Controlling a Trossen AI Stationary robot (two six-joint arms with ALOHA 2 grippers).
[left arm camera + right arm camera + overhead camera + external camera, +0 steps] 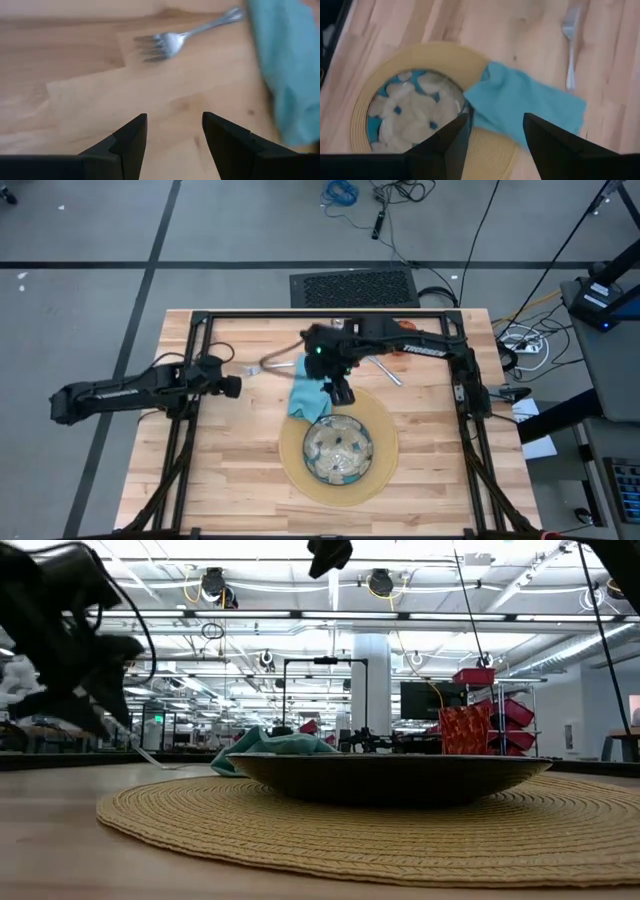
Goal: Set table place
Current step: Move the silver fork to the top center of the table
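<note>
The round tan mat (340, 442) lies on the table (240, 470) a little toward five o'clock of the tabletop's middle, as seen from above. The patterned glass plate (339, 452) sits on the mat, roughly centred. The teal napkin (307, 398) lies crumpled at about eleven o'clock of the plate, one part over the mat's rim and touching the plate's edge, the rest on bare wood. The fork (268, 363) lies on the planks at about eleven o'clock of the napkin, its handle running toward the cloth and its tines pointing away. Another silver piece (390, 375) lies at about one o'clock of the mat, partly under the right arm; which piece of cutlery it is cannot be told.

The right gripper (342, 392) hangs above the napkin's edge, at twelve o'clock of the plate. Its fingers (445, 145) stand apart with nothing between them, and the napkin lies loose below.

The left gripper (232, 386) hovers over bare wood at about nine o'clock of the napkin, near the fork's tines. Its fingers (131, 140) are spread and hold nothing.
</note>
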